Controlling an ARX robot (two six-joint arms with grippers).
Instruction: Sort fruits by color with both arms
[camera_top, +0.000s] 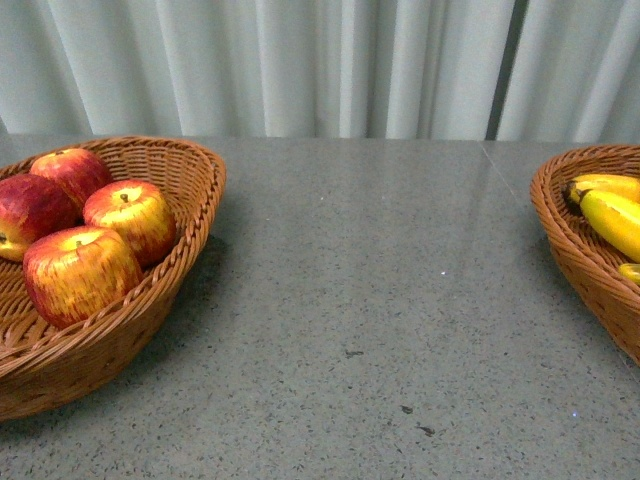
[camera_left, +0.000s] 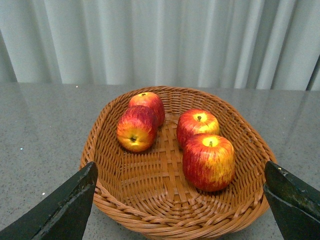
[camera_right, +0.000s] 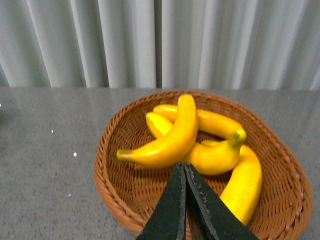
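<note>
Several red apples (camera_top: 82, 272) streaked yellow lie in a wicker basket (camera_top: 185, 260) at the left of the grey table; the left wrist view shows them (camera_left: 208, 162) in that basket (camera_left: 150, 200). My left gripper (camera_left: 180, 200) is open and empty, fingers (camera_left: 62, 210) wide apart above the basket's near rim. Several yellow bananas (camera_right: 170, 140) lie in a second wicker basket (camera_right: 115, 185), seen at the right edge of the front view (camera_top: 570, 235) with a banana (camera_top: 612, 218). My right gripper (camera_right: 183, 167) is shut and empty above that basket's near side. Neither arm shows in the front view.
A grey speckled tabletop (camera_top: 380, 300) runs between the two baskets, with a few small dark specks (camera_top: 406, 409) near the front. A pale pleated curtain (camera_top: 320, 60) hangs behind the table.
</note>
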